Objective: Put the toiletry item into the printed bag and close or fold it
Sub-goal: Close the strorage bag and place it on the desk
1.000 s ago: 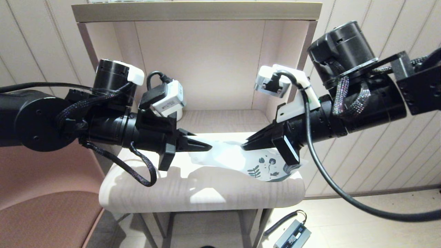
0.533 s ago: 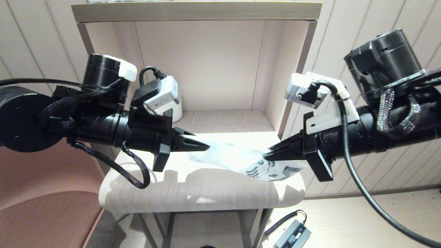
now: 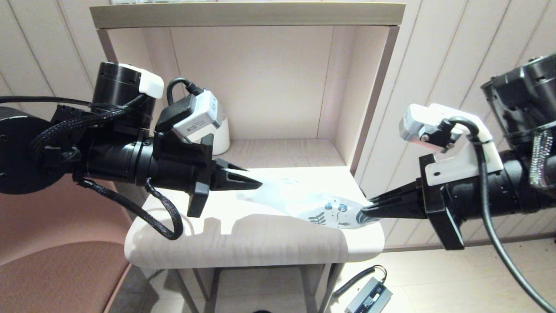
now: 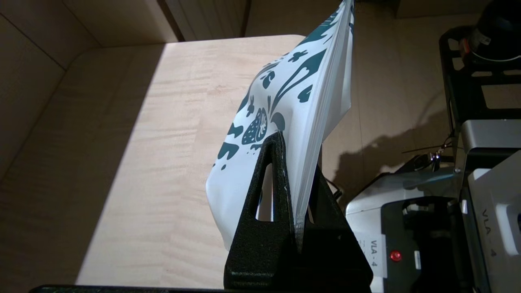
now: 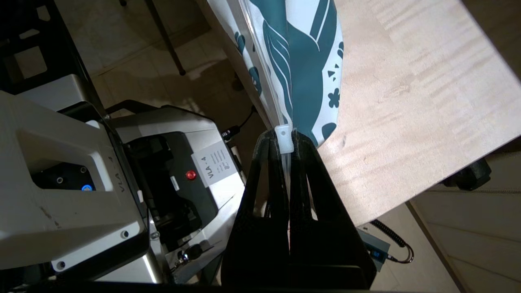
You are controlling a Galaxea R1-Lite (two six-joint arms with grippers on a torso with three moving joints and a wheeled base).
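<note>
The printed bag (image 3: 304, 203), a white pouch with dark blue leaf print, is stretched just above the shelf table (image 3: 260, 245) between my two grippers. My left gripper (image 3: 259, 185) is shut on the bag's plain left end; the left wrist view has the bag (image 4: 285, 89) pinched edge-on in that gripper (image 4: 299, 151). My right gripper (image 3: 363, 214) is at the printed right end. In the right wrist view it (image 5: 284, 140) is shut on the white zip slider (image 5: 283, 137) at the end of the bag (image 5: 303, 61). No toiletry item shows.
A white ribbed mug (image 3: 222, 135) stands at the back left of the shelf, half hidden behind my left wrist camera. The alcove's side wall (image 3: 369, 108) rises near the right arm. A power adapter (image 3: 369, 298) lies on the floor, and a reddish seat (image 3: 56, 274) is at left.
My right gripper has slid rightward along the bag's top edge from its middle to the printed right end. The left gripper kept its hold and drew slightly left.
</note>
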